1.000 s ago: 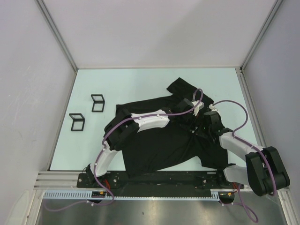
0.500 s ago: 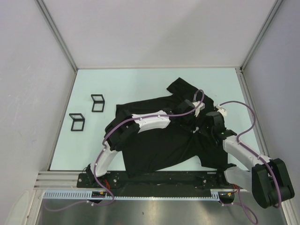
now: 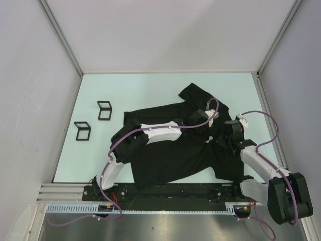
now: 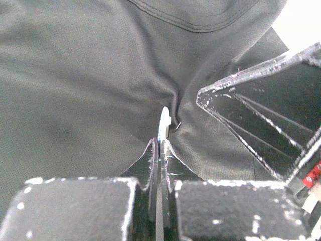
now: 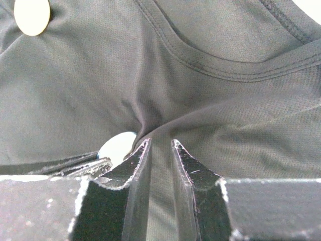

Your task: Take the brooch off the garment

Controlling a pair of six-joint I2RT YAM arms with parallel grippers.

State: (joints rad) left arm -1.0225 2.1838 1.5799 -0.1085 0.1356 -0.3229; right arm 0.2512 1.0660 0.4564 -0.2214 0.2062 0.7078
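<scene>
The black garment (image 3: 170, 150) lies crumpled on the table, right of centre. My left gripper (image 3: 207, 129) reaches over it; in the left wrist view the gripper (image 4: 159, 143) is shut on the brooch (image 4: 163, 123), a thin white disc seen edge-on, still against the cloth (image 4: 90, 85). My right gripper (image 3: 220, 138) meets it from the right. In the right wrist view the gripper (image 5: 161, 143) is slightly open over the garment (image 5: 210, 115), holding nothing, with the brooch (image 5: 116, 146) just left of its fingers. The right gripper's fingers (image 4: 261, 125) show close beside the brooch.
Two small black wire-frame stands (image 3: 104, 109) (image 3: 82, 130) sit on the table at the left. A second white oval disc (image 5: 32, 15) lies on the cloth further off. White walls close in the table on three sides.
The right arm has swung its elbow toward the front and its wrist has shifted slightly right. The left gripper has not moved. It stays closed at the same spot on the shirt, while the right gripper has opened slightly.
</scene>
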